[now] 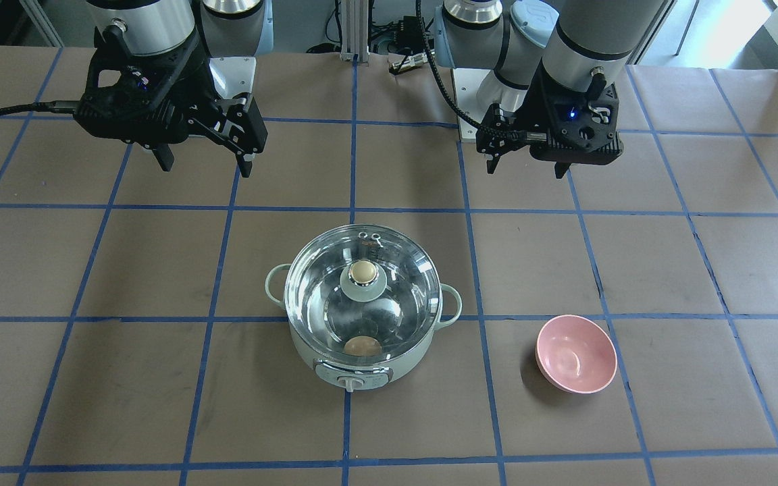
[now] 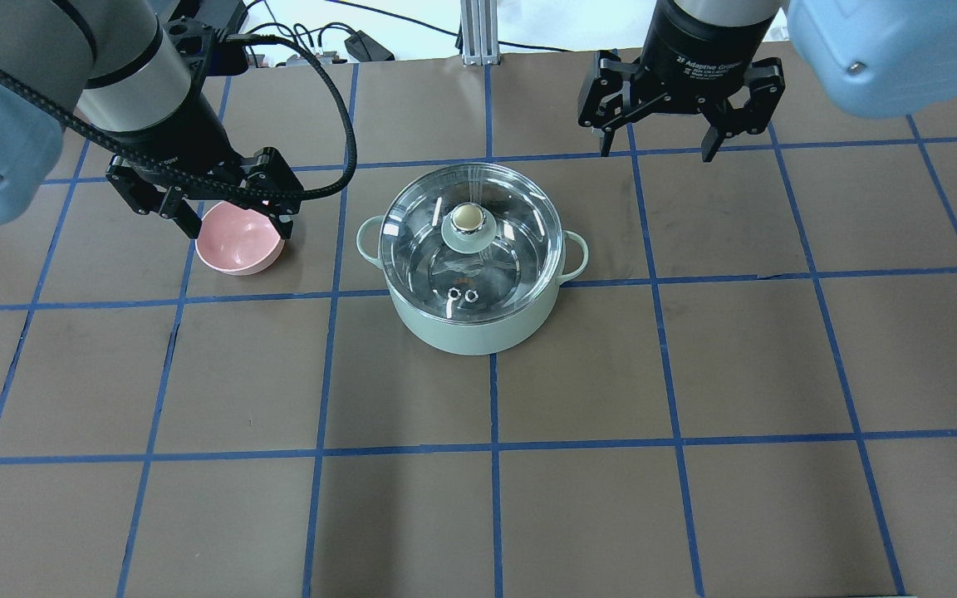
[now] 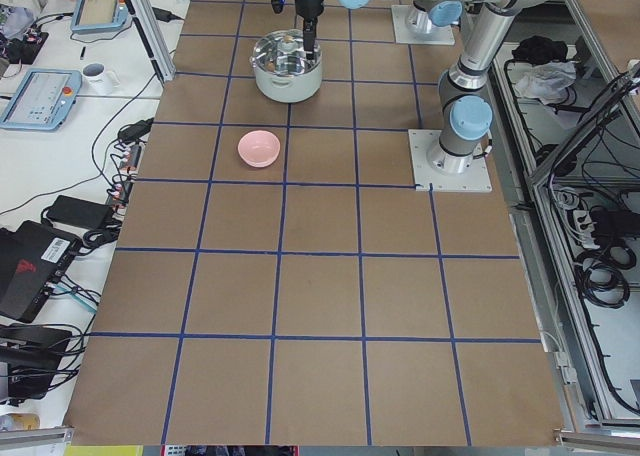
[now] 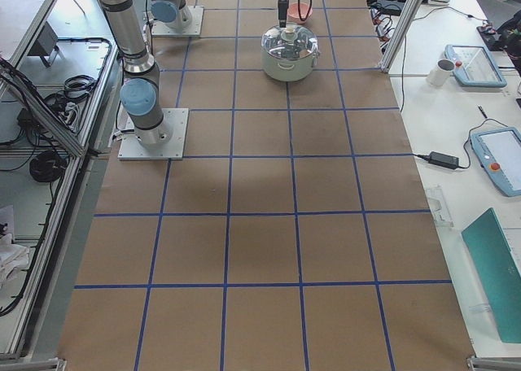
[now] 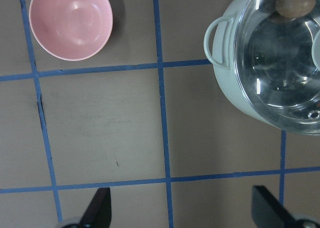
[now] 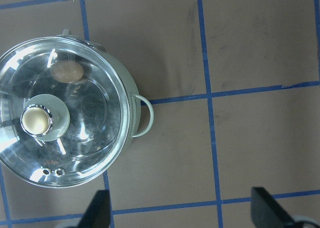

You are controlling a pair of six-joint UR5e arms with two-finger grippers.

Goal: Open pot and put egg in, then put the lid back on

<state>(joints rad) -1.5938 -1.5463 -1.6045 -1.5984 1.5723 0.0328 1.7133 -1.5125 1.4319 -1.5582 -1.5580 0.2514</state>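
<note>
The mint-green pot (image 1: 325, 364) stands at the table's middle, and its body also shows in the overhead view (image 2: 462, 336). The glass lid (image 1: 321, 290) sits closed on it, beige knob (image 1: 362, 272) up. The tan egg (image 1: 362, 346) lies inside the pot, seen through the glass near the control-knob side; it also shows in the wrist views (image 5: 293, 3) (image 6: 66, 71). My left gripper (image 2: 240, 232) is open and empty, hanging above bare table, clear of the pink bowl to the pot's left. My right gripper (image 2: 657, 152) is open and empty, raised beyond the pot's right side.
A pink bowl (image 1: 576, 353) stands empty on the brown, blue-taped table (image 2: 478, 498) on my left side of the pot. Cables and an aluminium post (image 2: 473, 29) lie at the far table edge.
</note>
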